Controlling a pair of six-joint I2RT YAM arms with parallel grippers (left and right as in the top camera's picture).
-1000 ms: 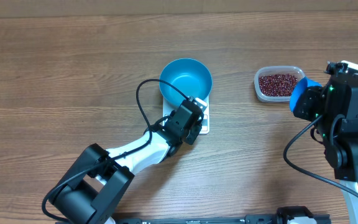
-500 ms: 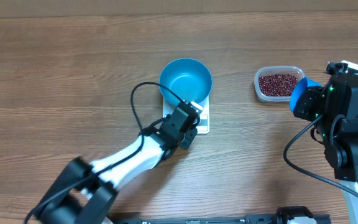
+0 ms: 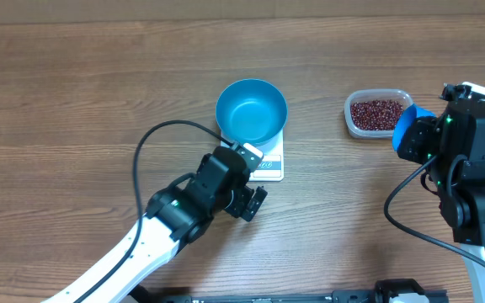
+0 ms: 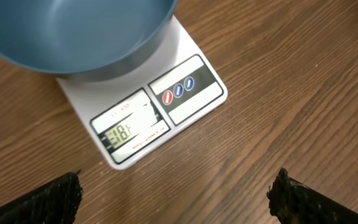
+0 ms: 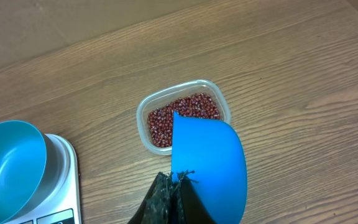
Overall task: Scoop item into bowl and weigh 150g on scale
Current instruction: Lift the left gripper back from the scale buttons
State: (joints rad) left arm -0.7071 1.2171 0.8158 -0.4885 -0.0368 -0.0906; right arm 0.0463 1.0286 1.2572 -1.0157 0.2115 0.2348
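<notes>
Over on the left, the left gripper (image 4: 178, 186) hangs low over the brown wood-grain table (image 3: 74, 101), its two black fingers spread wide apart and holding nothing, pointed at the front edge of the small white square digital kitchen scale (image 4: 166, 106). From its wrist camera the grey display (image 4: 128, 129) shows dark digits I can't read with any confidence, and three small round buttons (image 4: 178, 91) sit in a row just to the right of it. The round bright blue plastic bowl (image 3: 252, 110) stands on the scale's platform, covering most of it, so that only the front strip pokes out from underneath. Further right, well apart from the scale, a clear rectangular plastic tub (image 3: 351, 112) rests on the table with the small dark red-brown beans (image 3: 375, 111) heaped inside it. Just beside the tub's right end is a small blue plastic scoop (image 5: 210, 158), its rounded back turned toward the wrist camera, so I can't tell what is in it. The right gripper (image 5: 171, 196) is clamped tight on the scoop's handle, holding it up over the tub's near rim.
</notes>
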